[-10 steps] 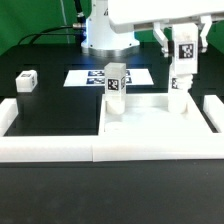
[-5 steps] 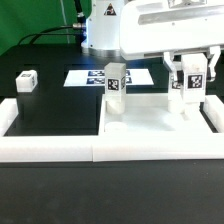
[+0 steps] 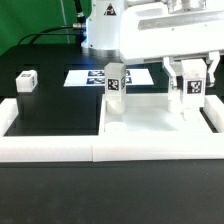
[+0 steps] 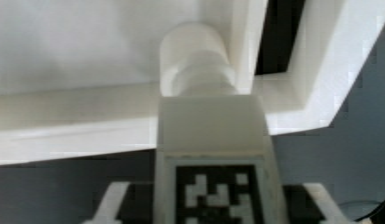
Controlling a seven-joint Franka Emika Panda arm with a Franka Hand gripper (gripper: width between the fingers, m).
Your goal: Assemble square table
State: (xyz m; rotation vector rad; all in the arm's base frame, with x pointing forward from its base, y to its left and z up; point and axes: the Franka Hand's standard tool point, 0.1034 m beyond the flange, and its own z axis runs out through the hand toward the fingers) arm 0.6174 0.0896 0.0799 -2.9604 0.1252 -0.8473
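The white square tabletop [image 3: 150,118] lies against the border wall. One tagged leg post [image 3: 116,85] stands upright at its far corner on the exterior view's left. My gripper [image 3: 190,86] is shut on a second leg post [image 3: 187,104], held upright with its lower end at the near corner on the exterior view's right. In the wrist view that leg [image 4: 215,140] runs from between my fingers [image 4: 128,200] to the tabletop [image 4: 82,110]; my gripper [image 4: 215,208] clamps its tagged sides. I cannot tell whether the leg's tip is seated in a hole.
A third small leg post [image 3: 26,79] lies on the black table at the exterior view's left. The marker board [image 3: 88,76] lies behind the tabletop. The low white border wall [image 3: 50,148] runs along the front. The arm's base [image 3: 100,30] stands at the back.
My gripper has come down with the leg and shifted slightly toward the exterior view's right, bringing the leg's lower end to the tabletop corner. Over the last half second it barely moved.
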